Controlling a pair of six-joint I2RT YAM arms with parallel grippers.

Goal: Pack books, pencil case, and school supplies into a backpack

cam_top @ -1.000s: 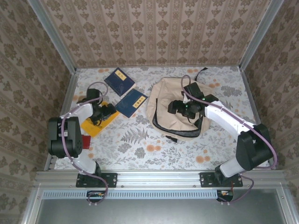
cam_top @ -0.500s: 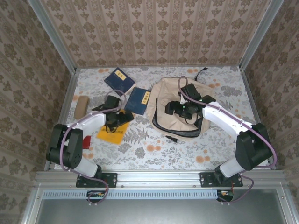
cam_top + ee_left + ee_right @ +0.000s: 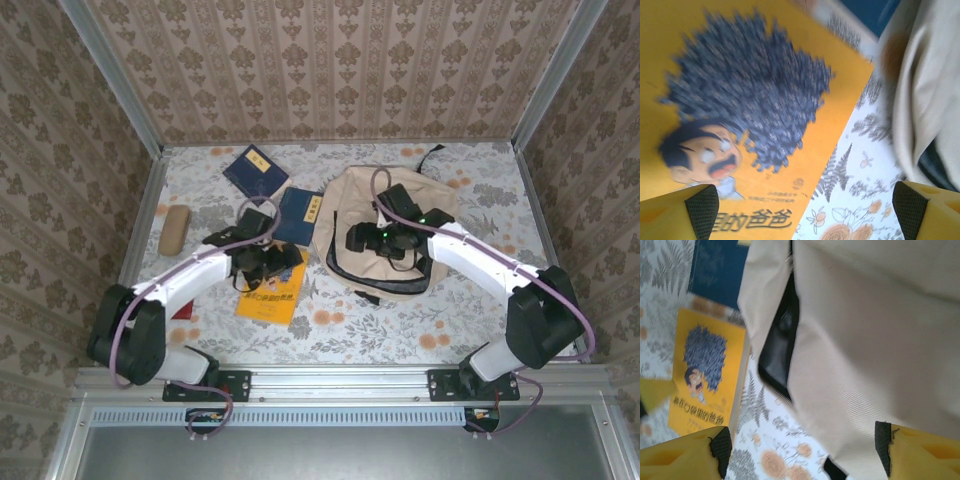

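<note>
Sliding a yellow book point(image 3: 740, 100) into the backpack point(image 3: 865, 340) is judged the step in hand; the book lies just left of its mouth. The left gripper point(image 3: 805, 212) and right gripper point(image 3: 802, 447) are spread, with nothing clasped. Next, the opening likely needs to be held wide.

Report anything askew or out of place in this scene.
Nothing looks spilled or damaged. The yellow book lies at a slant under the left gripper, and the pencil case sits alone at the far left, well away from the backpack.
</note>
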